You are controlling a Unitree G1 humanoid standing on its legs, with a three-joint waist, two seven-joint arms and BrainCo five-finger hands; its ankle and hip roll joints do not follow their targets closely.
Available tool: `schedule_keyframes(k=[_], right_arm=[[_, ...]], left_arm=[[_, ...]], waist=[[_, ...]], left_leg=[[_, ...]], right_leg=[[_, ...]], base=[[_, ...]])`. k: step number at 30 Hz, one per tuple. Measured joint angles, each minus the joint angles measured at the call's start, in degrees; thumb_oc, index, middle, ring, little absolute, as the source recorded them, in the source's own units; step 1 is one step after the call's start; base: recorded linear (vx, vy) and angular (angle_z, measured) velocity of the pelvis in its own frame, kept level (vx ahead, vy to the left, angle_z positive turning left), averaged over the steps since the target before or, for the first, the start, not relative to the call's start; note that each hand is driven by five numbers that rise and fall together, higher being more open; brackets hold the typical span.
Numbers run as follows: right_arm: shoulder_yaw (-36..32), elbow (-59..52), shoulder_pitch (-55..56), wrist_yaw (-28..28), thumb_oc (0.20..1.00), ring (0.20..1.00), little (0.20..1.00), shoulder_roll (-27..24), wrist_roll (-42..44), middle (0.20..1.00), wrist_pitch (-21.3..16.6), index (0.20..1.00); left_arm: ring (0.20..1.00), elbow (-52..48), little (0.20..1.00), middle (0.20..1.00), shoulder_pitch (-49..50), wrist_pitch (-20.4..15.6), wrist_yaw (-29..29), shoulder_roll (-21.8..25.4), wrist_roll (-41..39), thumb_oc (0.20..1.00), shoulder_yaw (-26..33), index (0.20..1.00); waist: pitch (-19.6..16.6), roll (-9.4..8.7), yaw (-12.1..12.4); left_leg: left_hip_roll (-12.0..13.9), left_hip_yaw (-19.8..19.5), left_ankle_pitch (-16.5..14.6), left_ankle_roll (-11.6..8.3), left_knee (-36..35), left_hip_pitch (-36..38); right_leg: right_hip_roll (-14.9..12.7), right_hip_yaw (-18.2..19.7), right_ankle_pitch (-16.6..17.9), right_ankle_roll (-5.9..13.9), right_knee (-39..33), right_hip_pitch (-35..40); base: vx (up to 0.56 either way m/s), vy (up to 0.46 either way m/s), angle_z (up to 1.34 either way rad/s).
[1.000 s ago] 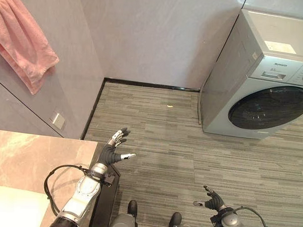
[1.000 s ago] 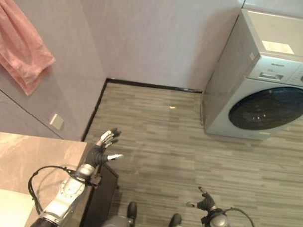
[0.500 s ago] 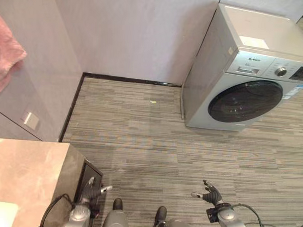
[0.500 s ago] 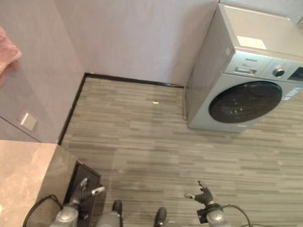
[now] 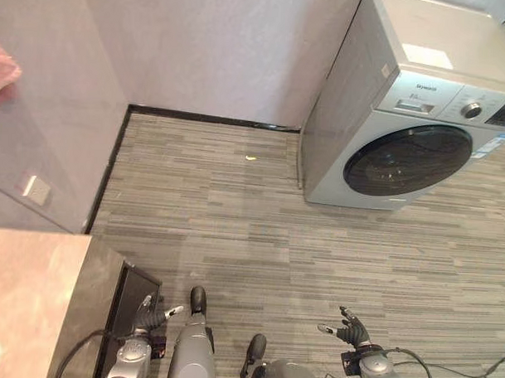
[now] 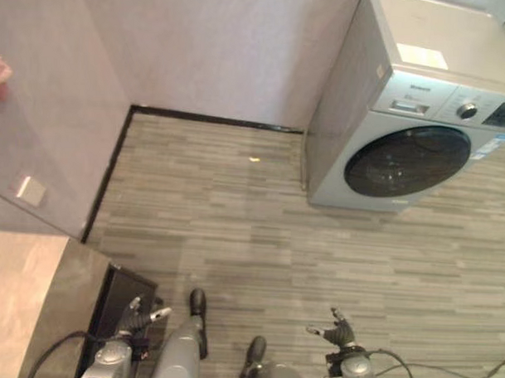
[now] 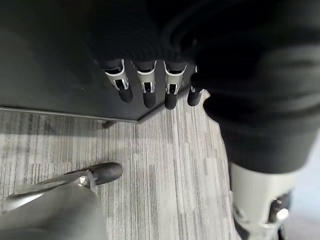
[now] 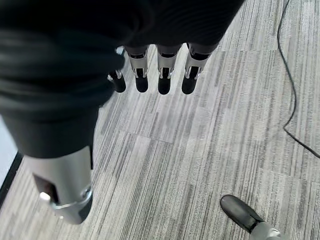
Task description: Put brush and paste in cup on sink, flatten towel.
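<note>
Flanking striped floor: washer, counter (marble).

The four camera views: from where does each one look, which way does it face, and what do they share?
Left eye view: on the head, looking down at the floor, washing machine and counter; left hand and right hand show low, open.
Right eye view: beside it, same scene, slightly offset.
Left wrist view: along the left hand's straight fingers toward the dark cabinet side and floor.
Right wrist view: along the right hand, down at the floor.
Shared: all see the striped floor.
</note>
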Motion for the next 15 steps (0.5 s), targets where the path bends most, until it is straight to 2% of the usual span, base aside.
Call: schedule_keyframes(k=[1, 2, 4, 5, 6, 7, 8, 9, 10, 11, 12, 13, 15], right_arm=[[0.6, 0.0, 0.9, 0.1, 1.0, 1.0, 1.0, 1.1, 0.0, 1.0, 0.0, 1.0], [1.1, -0.3, 0.1, 0.0, 1.0, 1.0, 1.0, 1.4, -0.1, 1.0, 0.0, 1.0], [1.4, -1.6, 0.0, 0.1, 1.0, 1.0, 1.0, 1.7, -1.2, 1.0, 0.0, 1.0], [1.4, -2.5, 0.5, 0.0, 1.0, 1.0, 1.0, 1.8, -1.3, 1.0, 0.0, 1.0], [1.4, -3.7, 0.1, 0.0, 1.0, 1.0, 1.0, 1.8, -1.3, 1.0, 0.2, 1.0], [1.1, -5.5, 0.2, 0.0, 1.0, 1.0, 1.0, 2.1, -1.2, 1.0, 0.0, 1.0], [0.9, -8.0, 1.0, 0.0, 1.0, 1.0, 1.0, 2.0, -1.1, 1.0, -0.1, 1.0], [-0.1, -9.6, 1.6, -0.1, 1.0, 1.0, 1.0, 2.2, -1.1, 1.0, -0.4, 1.0], [-0.6, -11.1, 1.7, -0.1, 1.0, 1.0, 1.0, 2.0, -1.2, 1.0, -0.5, 1.0], [-1.0, -11.9, 1.9, -0.3, 1.0, 1.0, 1.0, 1.8, -1.4, 1.0, -0.5, 1.0], [-1.4, -12.2, 1.9, -0.5, 1.0, 1.0, 1.0, 1.6, -2.1, 1.0, -0.6, 1.0], [-1.7, -13.3, 1.9, -1.2, 1.0, 1.0, 1.0, 1.3, -2.4, 1.0, -0.4, 1.0], [-1.3, -13.4, 2.9, -1.2, 1.0, 1.0, 1.0, 1.4, -2.8, 1.0, -0.4, 1.0]], left_arm=[[1.0, -0.1, 1.0, 1.0, 0.2, 0.0, 0.2, 0.7, 0.0, 1.0, 0.1, 1.0], [1.0, 0.0, 1.0, 1.0, -0.3, 0.1, 0.4, 0.9, 0.0, 1.0, 0.2, 1.0], [1.0, -2.0, 1.0, 1.0, -0.2, 0.0, 0.7, 1.1, 0.3, 1.0, 0.2, 1.0], [1.0, -2.4, 1.0, 1.0, -0.1, -0.1, 0.8, 1.1, 0.4, 1.0, 0.3, 1.0], [1.0, -2.5, 1.0, 1.0, 0.2, -0.1, 0.7, 0.9, 0.7, 1.0, -0.1, 1.0], [1.0, -2.8, 1.0, 1.0, 0.6, 0.0, 0.7, 0.5, 1.0, 1.0, -0.7, 1.0], [1.0, -3.4, 1.0, 1.0, 0.9, -0.1, 0.9, -0.1, 1.0, 1.0, -0.4, 1.0], [1.0, -3.2, 1.0, 1.0, 1.0, 0.0, 1.3, -0.8, 1.0, 1.0, -0.1, 1.0], [1.0, -2.6, 1.0, 1.0, 0.9, 0.2, 1.5, -1.3, 1.0, 1.0, -0.1, 1.0], [1.0, -1.7, 1.0, 1.0, 0.4, 0.6, 1.7, -1.5, 1.2, 1.0, -0.1, 1.0], [1.0, -0.6, 1.0, 1.0, -0.4, 0.9, 1.8, -1.6, 1.7, 1.0, 0.0, 1.0], [1.0, 0.7, 1.0, 1.0, -1.1, 1.0, 1.9, -1.5, 2.6, 1.0, 0.0, 1.0], [1.0, 2.7, 1.0, 1.0, -1.3, 1.1, 2.0, -0.5, 3.9, 1.0, 0.1, 1.0]], waist=[[-1.0, -1.97, 0.2], [-0.9, -2.44, 0.2], [-0.8, -2.38, -0.3], [-0.6, -2.11, -0.1], [-0.1, -1.95, 0.2], [0.3, -0.15, -1.4], [0.5, 0.13, -1.5], [0.6, 0.5, -1.6], [0.6, 0.55, -1.9], [0.5, 0.46, -2.9], [0.7, 0.89, -3.6], [1.0, 1.17, -4.4], [0.4, 0.26, -4.8]], left_leg=[[-1.2, 1.9, -1.0, 2.75, 0.0, 0.9], [-2.3, 2.8, -1.9, 3.62, -0.5, 2.3], [-3.7, 3.2, -4.3, 4.76, 0.7, 4.6], [-4.0, 3.1, -6.9, 5.5, 2.3, 4.9], [-4.0, 2.9, -8.0, 6.03, 3.0, 6.2], [-3.7, 1.6, -8.2, 6.4, 1.9, 7.6], [-3.9, 1.2, -8.0, 6.36, -0.5, 9.2], [-4.1, 0.9, -7.4, 6.22, -2.3, 10.1], [-4.7, 1.1, -6.9, 5.9, -3.3, 10.6], [-4.9, 0.0, -7.6, 6.15, -3.5, 10.8], [-5.0, -0.8, -7.9, 6.32, -3.8, 11.1], [-5.7, -1.5, -7.4, 5.5, -4.4, 12.0], [-6.3, -2.0, -8.3, 4.7, -5.2, 15.9]], right_leg=[[-2.4, 0.3, -1.9, 3.57, 6.4, -2.3], [-4.6, 1.0, -2.4, 7.09, 17.1, -6.4], [-8.8, -0.6, 0.0, 13.08, 31.7, -11.2], [-10.3, -0.5, 2.1, 13.96, 35.9, -12.3], [-11.0, 0.0, 6.5, 13.88, 40.8, -14.8], [-10.6, 0.3, 7.8, 14.52, 42.4, -15.5], [-10.7, 0.0, 5.1, 13.78, 39.6, -15.9], [-11.4, -3.5, 2.3, 11.82, 30.5, -15.0], [-12.7, -7.5, 2.0, 11.07, 21.3, -14.6], [-13.2, -10.4, 3.3, 10.34, 9.8, -14.0], [-12.9, -10.5, 5.6, 10.74, 2.1, -13.3], [-13.4, -9.8, 9.0, 11.05, -4.7, -13.4], [-13.4, -5.6, 13.8, 10.6, -3.4, -14.2]], base=[[0.5, 0.32, -0.35], [0.57, 0.378, -0.19], [0.43, 0.313, 0.11], [0.39, 0.239, 0.02], [0.64, 0.214, 0.13], [0.69, 0.143, 0.14], [0.71, 0.075, 0.28], [0.55, -0.048, 0.11], [0.49, -0.029, 0.22], [0.31, -0.028, 0.33], [0.32, 0.048, 0.56], [0.51, 0.004, 0.5], [0.69, -0.045, 0.46]])
